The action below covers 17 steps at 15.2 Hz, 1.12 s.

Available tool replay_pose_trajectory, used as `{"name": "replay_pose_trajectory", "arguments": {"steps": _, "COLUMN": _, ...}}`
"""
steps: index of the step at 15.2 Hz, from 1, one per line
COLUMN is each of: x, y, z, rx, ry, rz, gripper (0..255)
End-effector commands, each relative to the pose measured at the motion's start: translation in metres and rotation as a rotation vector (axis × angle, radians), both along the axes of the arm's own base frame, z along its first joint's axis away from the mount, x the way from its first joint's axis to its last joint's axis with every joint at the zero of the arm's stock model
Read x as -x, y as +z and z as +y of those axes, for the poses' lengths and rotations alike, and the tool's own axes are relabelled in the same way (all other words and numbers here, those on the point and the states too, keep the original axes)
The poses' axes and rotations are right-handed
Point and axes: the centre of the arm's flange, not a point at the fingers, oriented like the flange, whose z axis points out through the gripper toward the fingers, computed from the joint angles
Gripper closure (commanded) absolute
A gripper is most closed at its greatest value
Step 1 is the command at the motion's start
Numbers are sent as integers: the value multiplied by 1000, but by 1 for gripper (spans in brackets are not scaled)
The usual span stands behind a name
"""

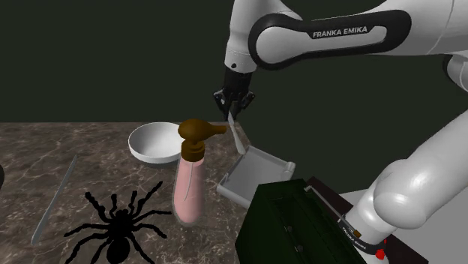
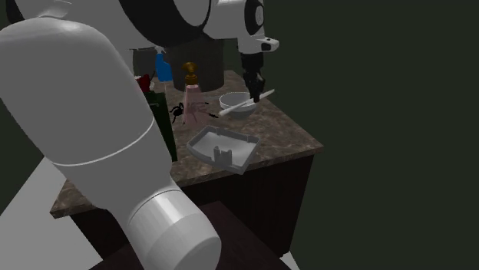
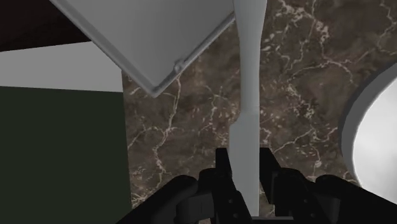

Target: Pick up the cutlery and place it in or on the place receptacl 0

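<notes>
A brown marbled counter [image 1: 45,150] carries a white bowl [image 1: 154,142] near one edge, a pink bottle [image 1: 190,184] just beside it, a black spider [image 1: 116,225], a thin grey stick [image 1: 54,199], a grey tray [image 1: 251,176] near another edge and a dark green box [image 1: 292,225].

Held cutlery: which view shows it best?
Wrist view: the grey cutlery shows large, clasped between the hand's fingers. Shoulder view: a sliver below the hand, beside the brown pump. Second exterior view: a thin pale bar by the white bowl.
</notes>
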Motion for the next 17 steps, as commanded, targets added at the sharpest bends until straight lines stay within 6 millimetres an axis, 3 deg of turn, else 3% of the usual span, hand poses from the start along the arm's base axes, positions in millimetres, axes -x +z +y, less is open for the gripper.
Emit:
{"name": "replay_pose_trajectory", "arguments": {"steps": 1, "x": 24, "y": 1, "z": -2, "rx": 0, "ry": -1, "rz": 0, "gripper": 255}}
{"name": "replay_pose_trajectory", "arguments": {"steps": 12, "x": 167, "y": 6, "z": -14, "rx": 0, "ry": -1, "rz": 0, "gripper": 255}}
{"name": "replay_pose_trajectory", "arguments": {"steps": 17, "x": 167, "y": -20, "z": -14, "rx": 0, "ry": -1, "rz": 0, "gripper": 255}}
